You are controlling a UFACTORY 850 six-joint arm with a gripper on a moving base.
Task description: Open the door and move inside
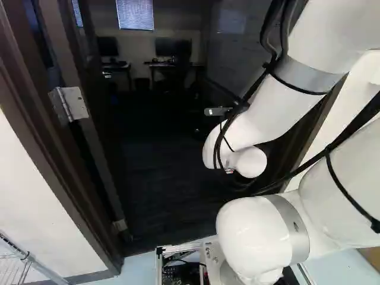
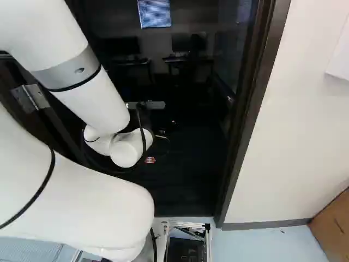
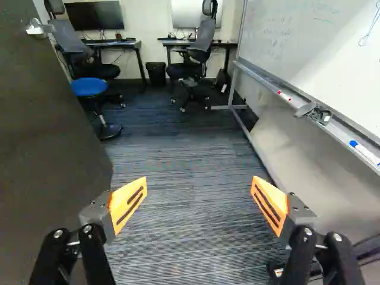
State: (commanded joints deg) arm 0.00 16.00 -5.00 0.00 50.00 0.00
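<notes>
1. Door (image 3: 47,136) beside us, our arm (image 1: 267,110) bends forward and down into the doorway, its wrist ahead of the frame (image 2: 248,117).
2. We aim our gripper (image 3: 199,185) ahead and down over the carpet (image 3: 184,136); its fingers stand wide apart with nothing between them.
3. The door stands swung open, next to one finger in the wrist view, opposite the whiteboard (image 3: 320,47).
4. We see a dark, flat panel with a metal handle (image 3: 37,28); a silver hinge (image 1: 70,105) shows at the left of the left base view.

Base views behind arm (image 1: 261,110), sharing doorway (image 2: 244,131) ahead, wrist view nearer desks (image 3: 113,44), looking ahead and down
</notes>
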